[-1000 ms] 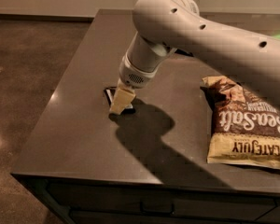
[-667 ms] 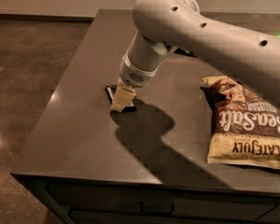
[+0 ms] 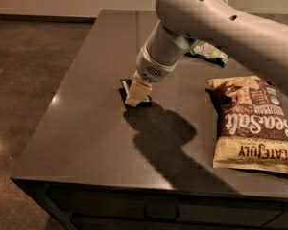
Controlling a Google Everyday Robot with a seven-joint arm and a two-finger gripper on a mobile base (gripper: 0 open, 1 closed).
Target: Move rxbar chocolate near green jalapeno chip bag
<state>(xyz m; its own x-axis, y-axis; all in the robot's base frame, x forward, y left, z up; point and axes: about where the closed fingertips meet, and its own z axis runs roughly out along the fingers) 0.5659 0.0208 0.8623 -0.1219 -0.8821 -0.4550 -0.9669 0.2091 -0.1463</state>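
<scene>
The rxbar chocolate, a small black bar with a white end, is at the middle left of the dark table. My gripper comes down on it from the upper right and is shut on it, low over the tabletop. Most of the bar is hidden under the fingers. The green jalapeno chip bag lies farther back and to the right, partly hidden behind my arm.
A larger brown and cream Sea Salt bag lies at the right side of the table. The table's front edge and left edge drop to a brown floor. My arm's shadow falls on the table in front of the gripper.
My gripper has moved a little to the right and away from the front edge, and the rxbar chocolate has moved with it. The two bags have not moved.
</scene>
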